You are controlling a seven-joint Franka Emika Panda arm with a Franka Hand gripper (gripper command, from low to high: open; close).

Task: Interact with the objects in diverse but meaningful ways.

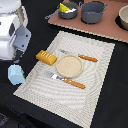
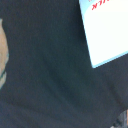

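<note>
Placemat (image 1: 95,75) coverage in the exterior view spans the middle of the dark table (image 1: 112,107). On the placemat sit a round tan plate (image 1: 68,64), a fork (image 1: 66,80) and a knife (image 1: 80,56), both with orange handles, and the golden-brown bread loaf (image 1: 45,57) just beside the plate on the exterior view's left. The pale blue block (image 1: 15,74) stands on the table off the placemat's edge, on the exterior view's left. The yellow cheese wedge (image 1: 64,7) lies in a grey pot (image 1: 70,13) on a brown board (image 1: 107,29) at the far side, next to a second grey pot (image 1: 93,12). The arm's white body (image 1: 11,30) occupies the upper corner on the exterior view's left; finger state cannot be determined.

Wrist view: dark table surface and one corner of a pale blue object with red lettering (image 2: 105,30). Parts of the fingers appear at the edges.
</note>
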